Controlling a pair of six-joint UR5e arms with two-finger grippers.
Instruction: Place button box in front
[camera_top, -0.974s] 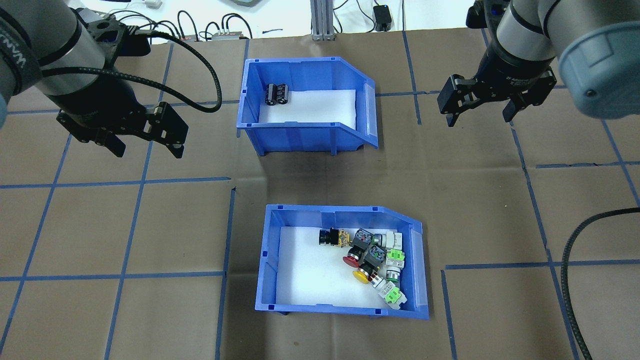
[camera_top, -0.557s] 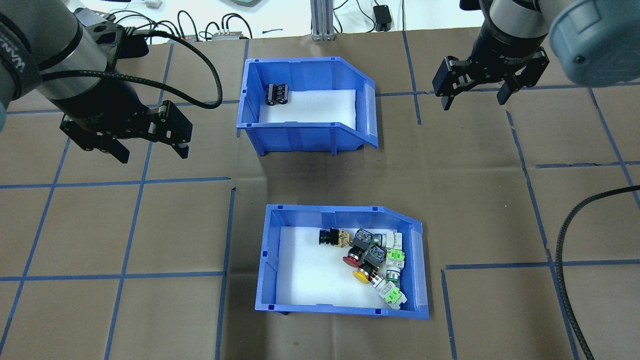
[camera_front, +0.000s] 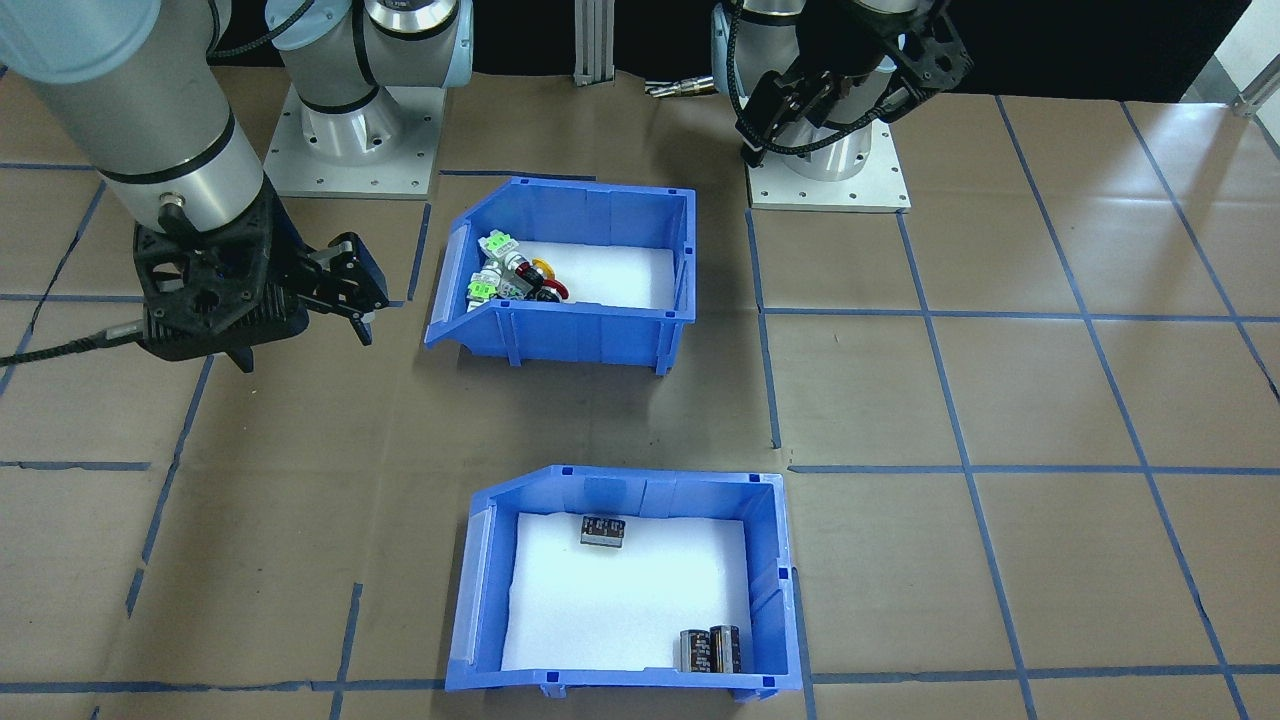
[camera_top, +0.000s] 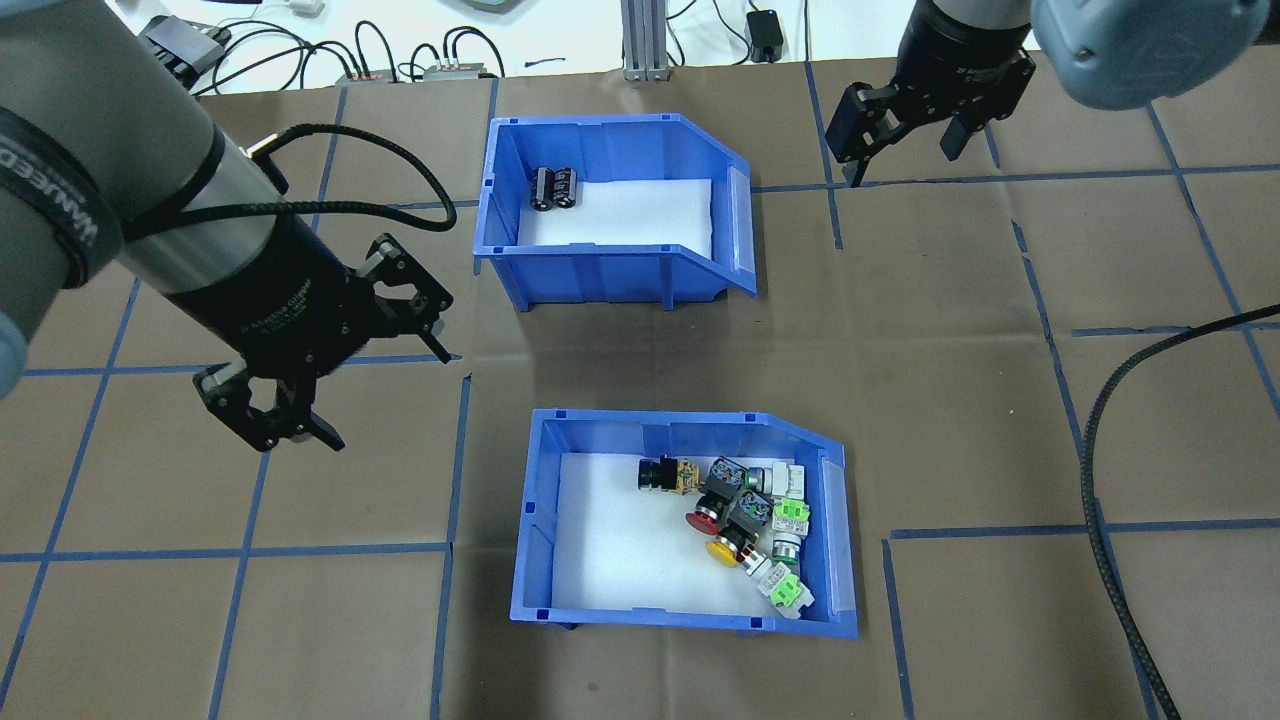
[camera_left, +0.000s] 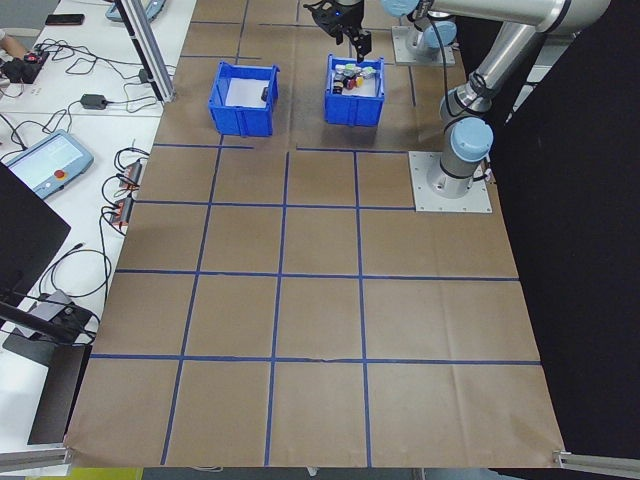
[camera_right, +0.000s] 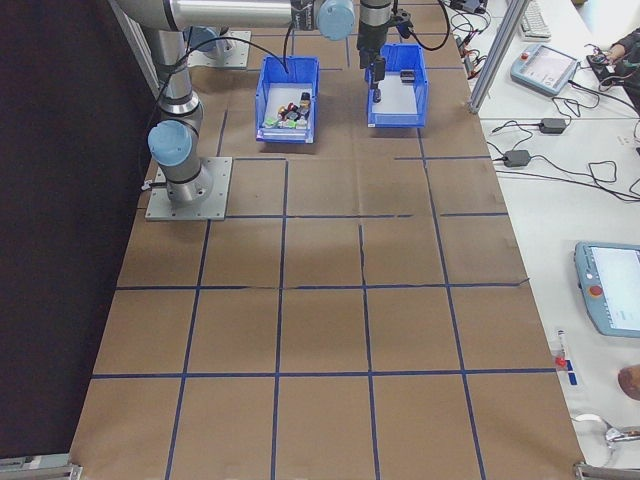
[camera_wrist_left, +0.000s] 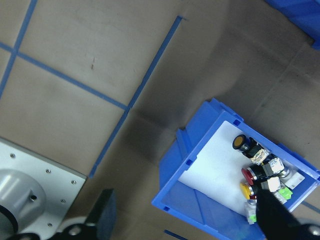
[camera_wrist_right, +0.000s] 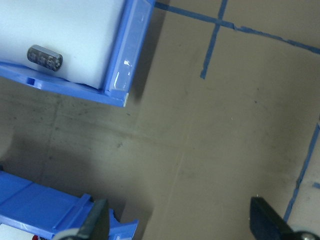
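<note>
Button box (camera_top: 680, 525) untouched, bare paper all round, left gripper (camera_top: 350, 345) spread nearby

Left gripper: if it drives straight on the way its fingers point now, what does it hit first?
Probably bare table paper. The left gripper hangs open beside the button box, pointing down. Its wrist view shows the box's corner under one finger, so depth is unclear.

The button box (camera_top: 684, 520) lies nearer the robot, the other bin (camera_top: 612, 206) directly beyond it.
</note>
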